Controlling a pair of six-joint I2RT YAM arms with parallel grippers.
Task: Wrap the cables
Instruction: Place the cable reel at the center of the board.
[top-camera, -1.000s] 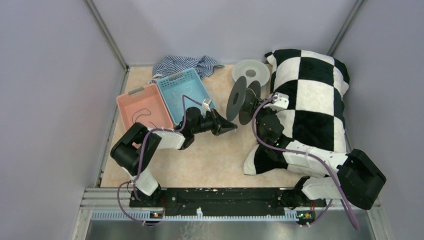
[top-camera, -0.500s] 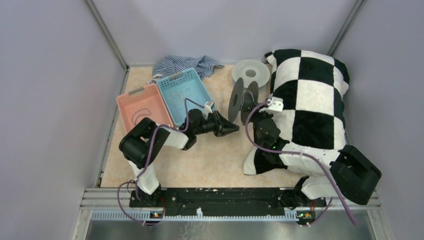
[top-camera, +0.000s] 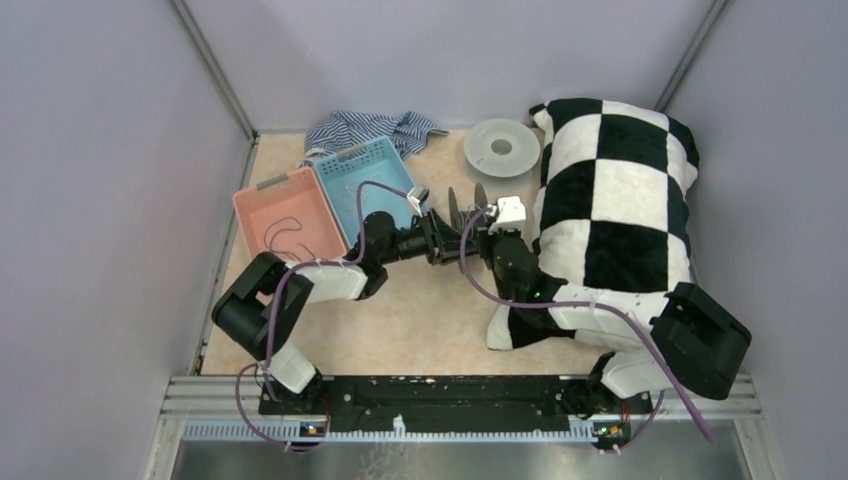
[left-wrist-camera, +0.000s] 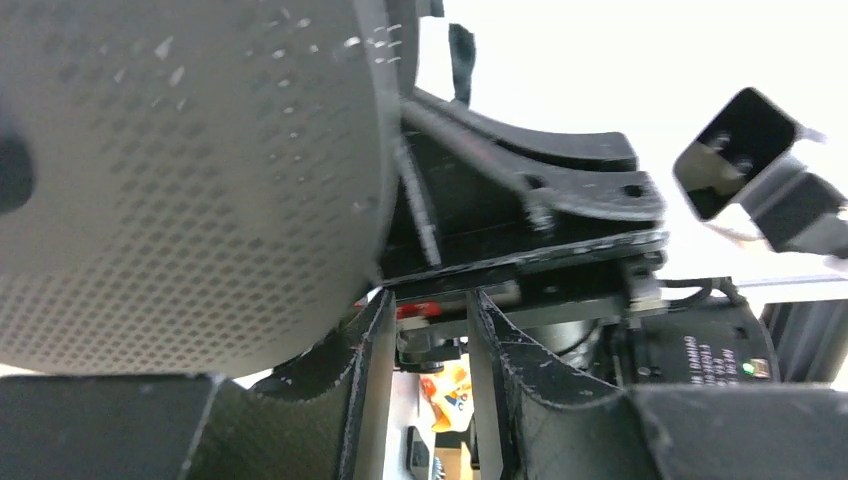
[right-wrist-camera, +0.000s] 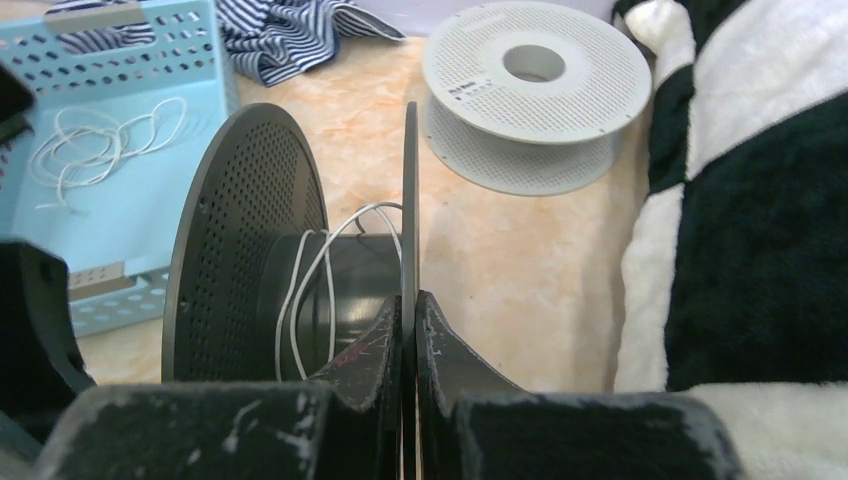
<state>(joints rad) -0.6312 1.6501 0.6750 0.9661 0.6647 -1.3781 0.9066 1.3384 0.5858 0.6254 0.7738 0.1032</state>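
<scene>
Spool work at mid-table. Right gripper (right-wrist-camera: 408, 310) is pinched tight on the thin edge of one flange of the dark spool (right-wrist-camera: 250, 240), holding it upright. White cable (right-wrist-camera: 310, 270) sits in a few turns round the spool's hub, with one strand arching up to the gripped flange. Left gripper (left-wrist-camera: 425, 310) is against the other, perforated flange, its fingers (left-wrist-camera: 365, 380) partly spread with nothing between them. Loose white cable (right-wrist-camera: 100, 140) lies tangled in the blue basket (top-camera: 360, 152); black cable (top-camera: 283, 228) lies looped in the pink basket (top-camera: 245, 215) beside it. Grey spool (top-camera: 501, 147) lies flat by the checkered pillow (top-camera: 620, 200).
</scene>
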